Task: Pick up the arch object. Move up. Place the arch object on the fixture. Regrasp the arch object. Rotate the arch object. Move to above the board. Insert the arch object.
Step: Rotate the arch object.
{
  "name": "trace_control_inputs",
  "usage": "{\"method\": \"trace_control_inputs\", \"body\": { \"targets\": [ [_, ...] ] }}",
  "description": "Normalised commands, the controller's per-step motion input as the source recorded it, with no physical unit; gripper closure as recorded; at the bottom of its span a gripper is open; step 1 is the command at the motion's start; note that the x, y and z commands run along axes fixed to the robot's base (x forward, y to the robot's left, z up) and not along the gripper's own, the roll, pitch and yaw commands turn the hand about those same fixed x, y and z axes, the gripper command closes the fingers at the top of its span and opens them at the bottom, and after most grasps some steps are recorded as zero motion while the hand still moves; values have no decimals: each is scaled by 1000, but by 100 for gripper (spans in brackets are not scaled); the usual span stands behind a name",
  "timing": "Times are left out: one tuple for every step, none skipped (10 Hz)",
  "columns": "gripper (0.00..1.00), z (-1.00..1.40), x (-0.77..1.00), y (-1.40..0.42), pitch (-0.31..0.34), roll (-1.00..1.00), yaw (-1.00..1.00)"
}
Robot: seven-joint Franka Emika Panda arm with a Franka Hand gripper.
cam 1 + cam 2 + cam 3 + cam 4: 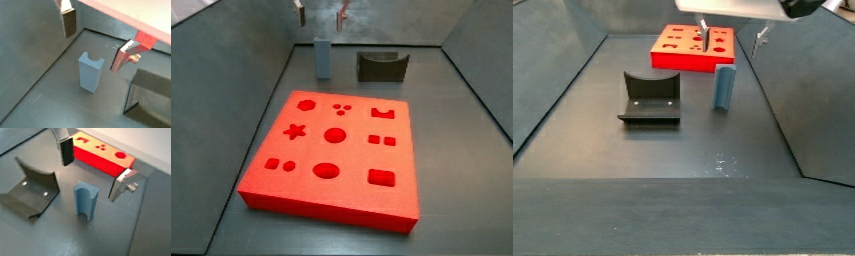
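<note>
The arch object (90,72) (85,200) is a pale blue-grey oblong block standing upright on the floor, its curved notch facing sideways. My gripper (93,50) (91,179) hangs above it, open, with one finger on each side and nothing held. Both side views show the block (323,57) (723,87) well below the fingertips. The fixture (30,195) (381,66) (649,97), a dark bracket with a U-shaped notch, stands beside the block. The red board (338,150) (100,155) with shaped cutouts lies flat on the floor, apart from both.
Grey walls (251,60) enclose the floor on both sides, and the block stands near one of them. The fixture's dark base (150,95) lies close to the block in a wrist view.
</note>
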Motion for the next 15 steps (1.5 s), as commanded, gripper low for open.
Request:
{"method": "trace_control_inputs", "body": {
  "targets": [
    [0, -36, 45, 3, 16, -44, 1000],
    [0, -36, 45, 3, 18, -47, 926],
    [0, -35, 46, 3, 17, -46, 594],
    [0, -35, 46, 3, 17, -45, 388],
    [0, -34, 46, 3, 17, -45, 204],
    [0, -1000, 0, 0, 17, -45, 152],
    [0, -1000, 14, 5, -3, -36, 81],
    [0, -1000, 19, 8, -13, -23, 66],
    [0, -982, 26, 6, -24, 11, 48],
    [0, -849, 28, 8, -28, 38, 38],
    [0, -676, 32, 10, -32, 72, 27],
    [0, -594, 31, 9, -29, 87, 21],
    [0, -436, 36, 9, -27, 114, 14],
    [0, -298, 42, 7, -22, 136, 9],
    [0, -203, 47, 5, -19, 149, 9]
  ]
}}
